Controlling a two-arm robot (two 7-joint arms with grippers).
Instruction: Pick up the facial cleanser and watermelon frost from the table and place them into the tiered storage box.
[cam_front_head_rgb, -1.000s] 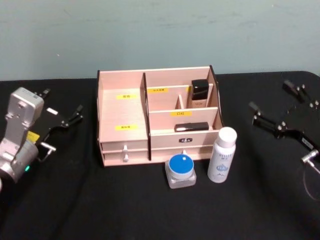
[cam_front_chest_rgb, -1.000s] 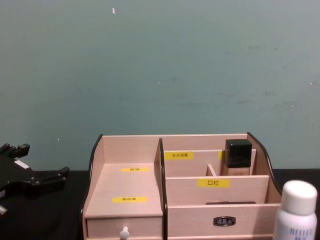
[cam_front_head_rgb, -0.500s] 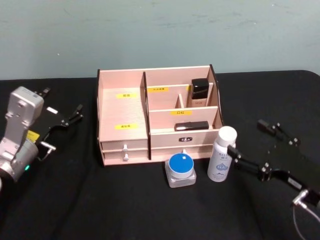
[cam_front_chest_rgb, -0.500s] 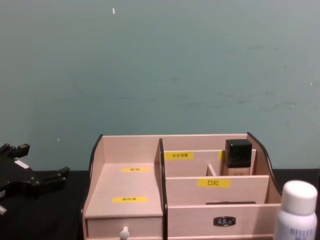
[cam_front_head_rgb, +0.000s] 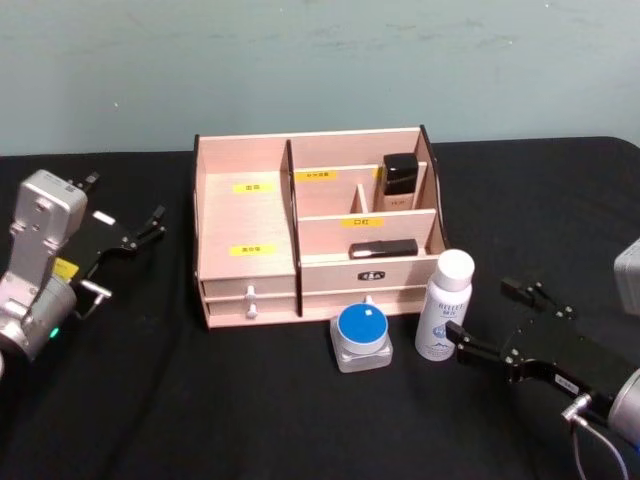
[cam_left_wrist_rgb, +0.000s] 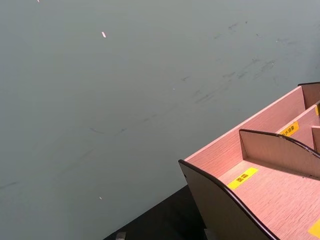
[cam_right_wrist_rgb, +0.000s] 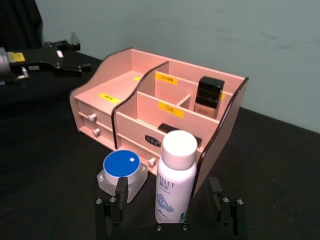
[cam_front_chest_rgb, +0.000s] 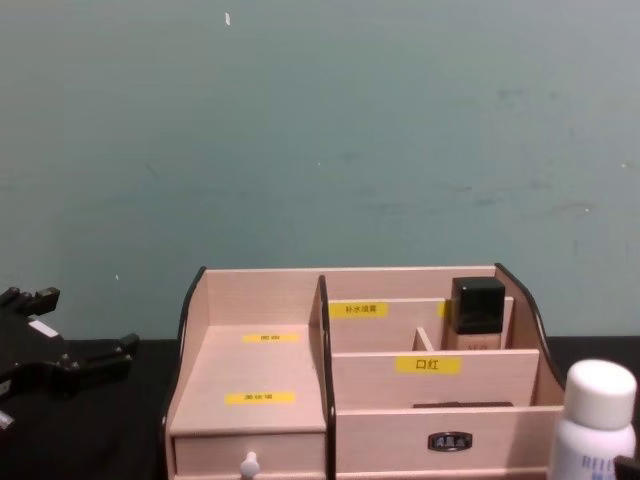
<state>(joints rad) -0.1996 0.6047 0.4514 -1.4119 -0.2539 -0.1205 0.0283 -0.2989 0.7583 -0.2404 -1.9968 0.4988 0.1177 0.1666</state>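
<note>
Swinging inward since the earlier frame, the right gripper (cam_front_head_rgb: 483, 315) held its jaws spread either side of the white-capped plastic cleanser bottle (cam_front_head_rgb: 443, 320), which stood unclasped just before the right end of the pale-wood tiered storage box (cam_front_head_rgb: 245, 215). Left of that box, the left gripper (cam_front_head_rgb: 128, 197) sat released.

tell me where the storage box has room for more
Bare: the storage box's wide left bay and the rear slot beside the dark-capped bottle. Crowded: the front tier with a black case, and the front, with jar, white bottle and open right gripper. Left gripper parked left.
</note>
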